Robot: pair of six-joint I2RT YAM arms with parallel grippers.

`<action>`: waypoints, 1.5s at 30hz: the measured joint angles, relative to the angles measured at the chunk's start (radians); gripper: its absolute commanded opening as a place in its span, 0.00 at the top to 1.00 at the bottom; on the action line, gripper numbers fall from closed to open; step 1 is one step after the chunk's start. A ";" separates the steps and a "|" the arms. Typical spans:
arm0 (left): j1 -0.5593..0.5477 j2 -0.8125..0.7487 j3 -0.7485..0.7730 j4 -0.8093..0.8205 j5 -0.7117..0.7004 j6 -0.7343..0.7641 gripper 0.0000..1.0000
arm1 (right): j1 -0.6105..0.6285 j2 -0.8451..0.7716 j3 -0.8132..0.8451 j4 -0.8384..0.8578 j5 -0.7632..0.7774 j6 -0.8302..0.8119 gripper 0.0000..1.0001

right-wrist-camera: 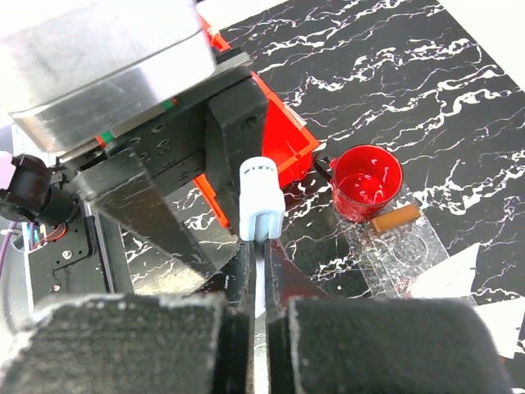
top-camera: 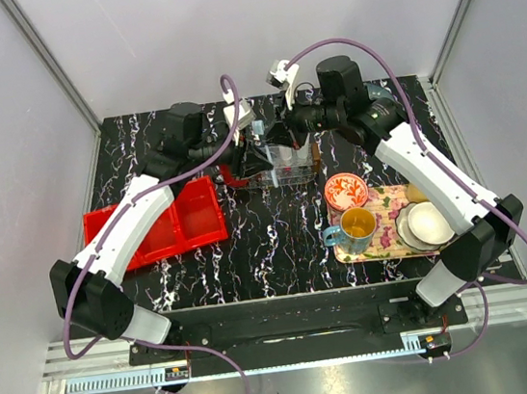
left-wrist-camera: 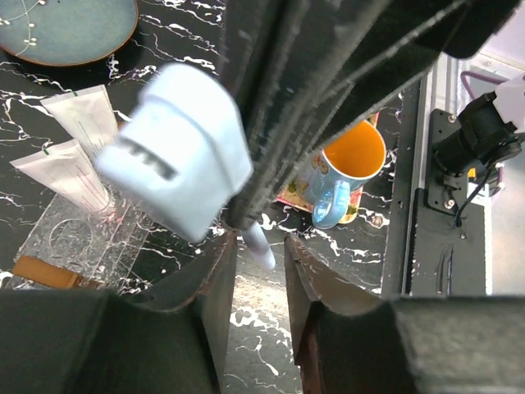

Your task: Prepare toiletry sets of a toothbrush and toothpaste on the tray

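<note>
My right gripper [right-wrist-camera: 258, 258] is clenched on the slim pale handle of the toothbrush [right-wrist-camera: 260, 205], just below the boxy white piece at its end, which I take for a head cover. My left gripper [left-wrist-camera: 260, 245] meets it nose to nose. Its jaws are only slightly parted, with the handle's other tip between them and a gap showing beside it, so I judge that side has let go or nearly so. I read this as a handover in mid-air, and the main risk is the hold itself. The right gripper has the brush close to one end, so the long handle could pivot or slip when I swing it. If the left fingers [left-wrist-camera: 215, 287] drag on the tip as I pull away, they could lever it out. The two grippers are also crowded enough to knock each other. A dropped brush could land in the red cup [right-wrist-camera: 365, 180] or on the bench [right-wrist-camera: 410, 74] rather than where I want it. The brush hangs above the bench, held up off the tray [right-wrist-camera: 402, 246], which lies below and just beyond the grippers with a small amber piece [right-wrist-camera: 394, 220] at its edge. The two tubes of toothpaste [left-wrist-camera: 82, 119] lie side by side, their ends seeming to overlap the tray's rim. The red bin [top-camera: 151, 226] sits to the left, the floral tray [top-camera: 386, 244] with its mug [left-wrist-camera: 353, 160] to the right.
</note>
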 measured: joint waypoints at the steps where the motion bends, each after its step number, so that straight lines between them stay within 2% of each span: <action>1: 0.000 0.000 0.000 -0.002 -0.002 0.003 0.56 | 0.000 0.000 0.000 0.000 0.013 -0.001 1.00; 3: 0.000 -0.001 0.000 -0.004 -0.008 0.009 0.48 | 0.000 0.000 0.000 0.005 0.043 -0.003 1.00; 9: 0.057 -0.045 -0.020 -0.003 -0.013 0.004 0.39 | 0.000 0.001 -0.030 0.078 0.138 -0.018 1.00; 15: 0.147 -0.130 -0.058 -0.003 -0.014 0.002 0.38 | 0.000 0.027 -0.057 0.198 0.204 -0.026 1.00; 23: 0.199 -0.157 -0.097 -0.005 -0.014 0.001 0.38 | 0.000 0.118 -0.158 0.415 0.283 -0.018 1.00; 31: 0.218 -0.158 -0.140 0.005 -0.019 -0.004 0.38 | -0.002 0.185 -0.271 0.608 0.354 -0.018 1.00; 45: 0.222 -0.158 -0.158 0.013 -0.050 -0.007 0.38 | -0.009 0.244 -0.298 0.795 0.420 -0.017 1.00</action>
